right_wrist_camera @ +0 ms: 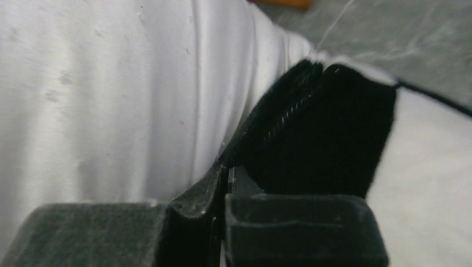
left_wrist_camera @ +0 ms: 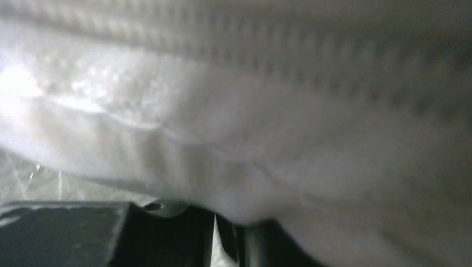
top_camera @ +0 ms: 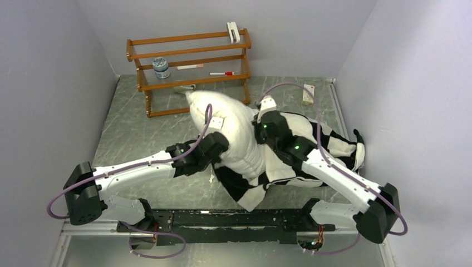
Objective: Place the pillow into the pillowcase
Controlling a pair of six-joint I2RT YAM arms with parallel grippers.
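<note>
The white pillow point(top_camera: 231, 125) lies tilted at the table's middle, its near end inside the mouth of the black-and-white checkered pillowcase point(top_camera: 334, 142), which spreads to the right and toward the front. My left gripper point(top_camera: 220, 139) presses into the pillow's left side. In the left wrist view its jaws point(left_wrist_camera: 222, 219) stand almost together, with white pillow cloth point(left_wrist_camera: 250, 139) draped over the tips. My right gripper point(top_camera: 260, 130) is at the pillowcase's opening. In the right wrist view it point(right_wrist_camera: 228, 172) is shut on a black plush edge of the pillowcase point(right_wrist_camera: 323, 128), with the pillow point(right_wrist_camera: 111, 100) right beside it.
A wooden rack point(top_camera: 189, 61) stands at the back, holding a jar point(top_camera: 161, 68), a marker point(top_camera: 221, 73) and a white clip point(top_camera: 234, 31). A small box point(top_camera: 308, 93) lies at the back right. Grey walls close in on both sides. The black base rail point(top_camera: 234, 219) runs along the front.
</note>
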